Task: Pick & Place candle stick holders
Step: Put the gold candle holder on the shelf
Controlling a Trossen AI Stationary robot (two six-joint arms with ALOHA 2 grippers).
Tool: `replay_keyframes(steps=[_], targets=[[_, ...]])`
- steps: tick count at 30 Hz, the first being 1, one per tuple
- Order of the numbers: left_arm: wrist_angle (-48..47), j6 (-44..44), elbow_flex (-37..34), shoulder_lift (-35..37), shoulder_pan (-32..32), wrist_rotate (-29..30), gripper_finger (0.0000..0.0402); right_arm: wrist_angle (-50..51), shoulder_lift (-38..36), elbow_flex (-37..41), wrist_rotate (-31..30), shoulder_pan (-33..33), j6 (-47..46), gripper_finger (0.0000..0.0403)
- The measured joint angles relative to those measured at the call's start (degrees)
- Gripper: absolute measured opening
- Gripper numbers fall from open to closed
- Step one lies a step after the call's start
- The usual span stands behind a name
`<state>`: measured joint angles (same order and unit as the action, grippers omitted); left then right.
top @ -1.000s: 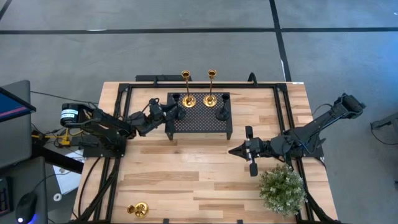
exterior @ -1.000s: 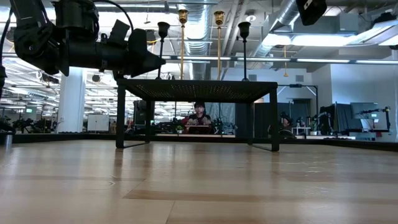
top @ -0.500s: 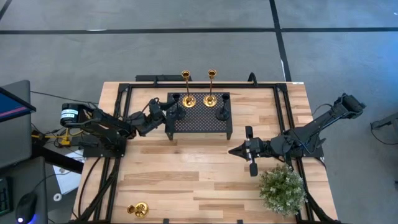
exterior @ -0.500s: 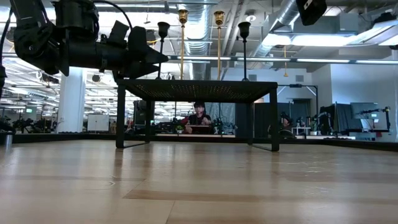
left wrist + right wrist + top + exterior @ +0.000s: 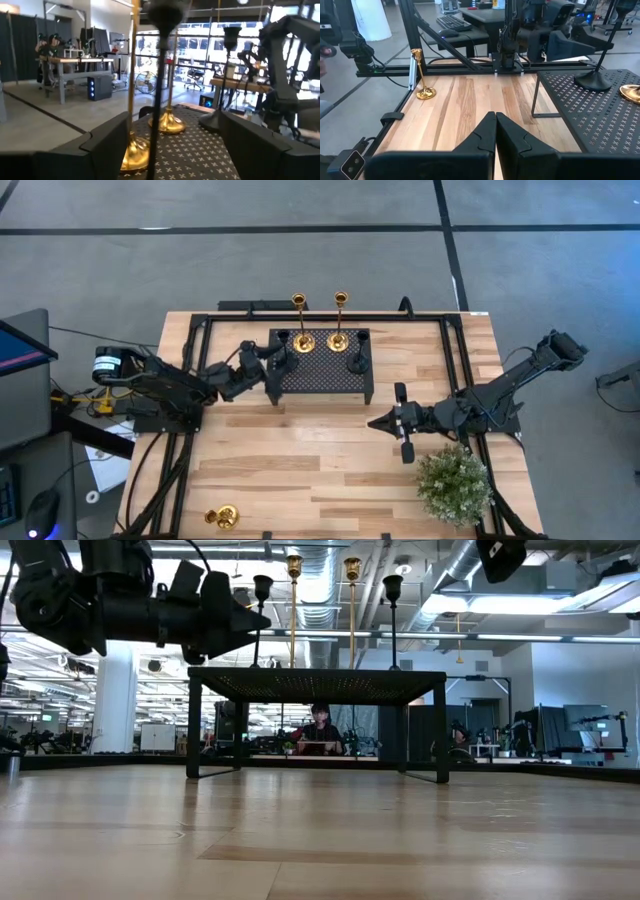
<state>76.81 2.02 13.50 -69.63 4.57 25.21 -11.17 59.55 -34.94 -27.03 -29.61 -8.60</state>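
Left gripper (image 5: pixel 278 361): you see its fingers spread wide, straddling the black candle stick holder (image 5: pixel 283 340) on the perforated stand (image 5: pixel 325 370), upper centre, gripping nothing. Right gripper (image 5: pixel 374 422): fingers pressed together, empty, centre right.

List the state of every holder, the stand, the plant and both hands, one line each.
Left hand: open around the left black holder's stem.
Right hand: shut, empty.
Right black holder: upright on stand.
Two tall gold holders: upright on stand.
Short gold holder: on table, off stand.
Plant: upright.
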Motion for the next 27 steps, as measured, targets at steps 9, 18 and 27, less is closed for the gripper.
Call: replay_keyframes(steps=[9, 18, 27], targets=[[-0.43, 5.04, -0.22, 0.28, -1.86, 6.03, 0.0301, 0.05, 0.00, 0.00, 0.16, 0.00, -0.02, 0.0000], [-1.07, 6.16, -0.22, 2.77, -3.55, 8.02, 0.0301, 0.21, 0.00, 0.00, 0.17, 0.00, -0.03, 0.0000], [-3.83, 13.90, -0.22, 10.15, -13.16, 12.92, 0.0300, 0.49, 0.00, 0.00, 0.22, -0.02, -0.05, 0.0000]])
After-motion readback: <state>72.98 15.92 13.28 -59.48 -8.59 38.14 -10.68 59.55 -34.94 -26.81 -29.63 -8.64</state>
